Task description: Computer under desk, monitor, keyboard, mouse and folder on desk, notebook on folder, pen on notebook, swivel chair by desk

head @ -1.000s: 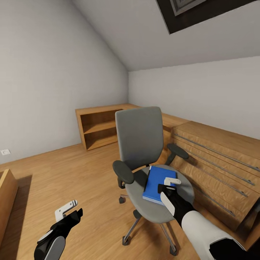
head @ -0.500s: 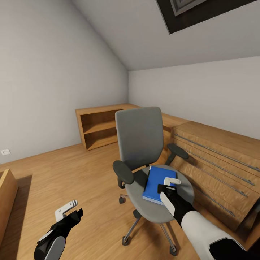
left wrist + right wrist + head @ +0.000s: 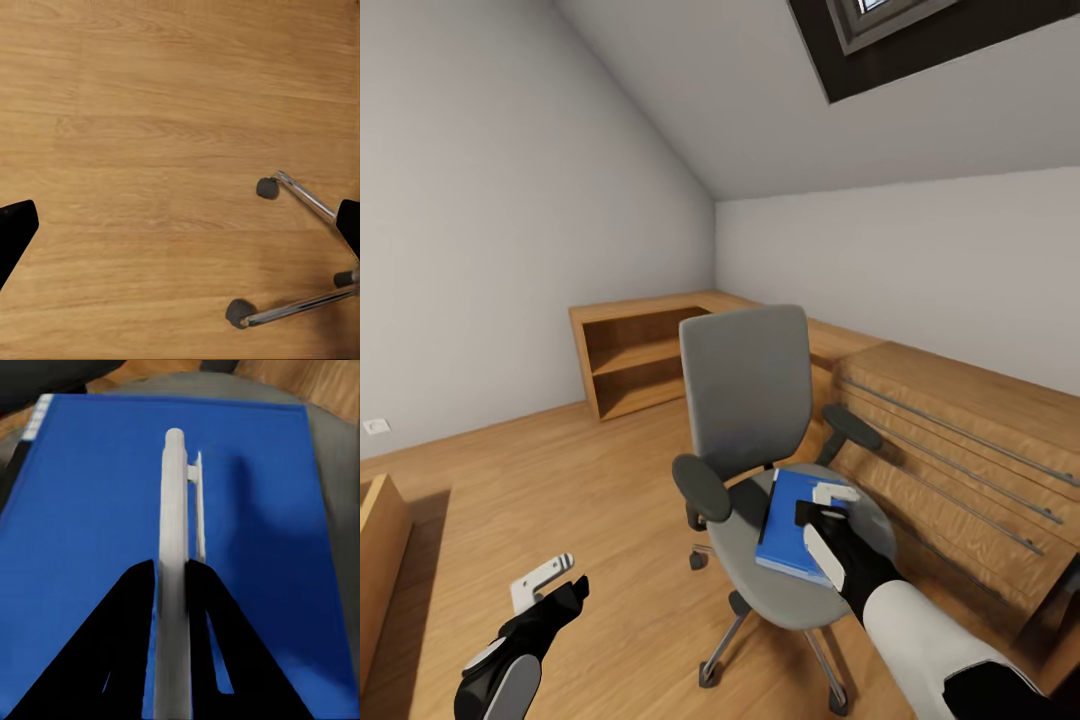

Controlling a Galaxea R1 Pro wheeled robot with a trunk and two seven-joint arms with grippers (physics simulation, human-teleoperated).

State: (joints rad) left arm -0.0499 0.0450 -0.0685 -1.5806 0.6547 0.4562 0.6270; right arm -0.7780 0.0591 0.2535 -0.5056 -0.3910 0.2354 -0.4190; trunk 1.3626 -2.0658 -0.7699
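Two black fingers (image 3: pixel 124 645) pinch slim white pen (image 3: pixel 172 547) above flat blue folder (image 3: pixel 90 510)

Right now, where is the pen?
The pen is pinched in the right gripper, just above the blue folder lying on the chair's seat.

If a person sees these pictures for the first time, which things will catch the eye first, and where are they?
The bright blue folder stands out first, lying flat on the grey seat of the swivel chair in the middle of the room. Directly above it, the right hand is shut on a white pen, which points along the folder. The left hand hangs open over the wood floor, beside the chair.
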